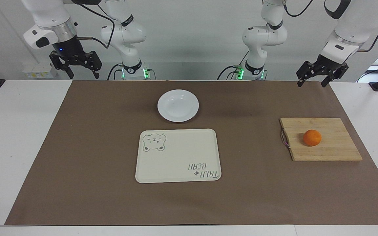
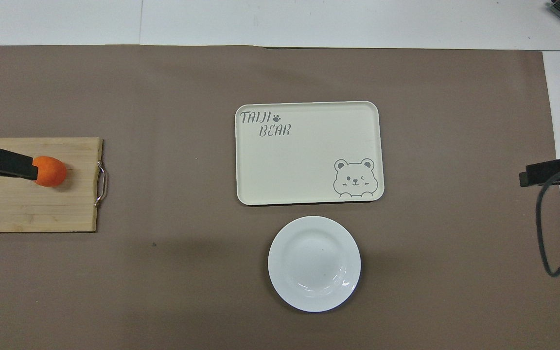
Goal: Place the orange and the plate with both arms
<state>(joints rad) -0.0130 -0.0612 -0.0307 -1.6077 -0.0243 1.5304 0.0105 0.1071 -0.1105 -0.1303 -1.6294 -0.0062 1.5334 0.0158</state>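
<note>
Left pincer (image 1: 313,80) hangs with fingers apart, empty, over the worktop's edge near the board (image 1: 333,150). Right pincer (image 1: 77,70), likewise agape, hangs at its own end. The orange (image 1: 312,137) sits on the board; the plate (image 1: 178,105) lies flat, nearer the robots than the tray (image 1: 178,156). Both are round, no long axis.

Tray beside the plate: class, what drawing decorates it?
A winking bear face on the cream tray, clearest in the overhead view.
</note>
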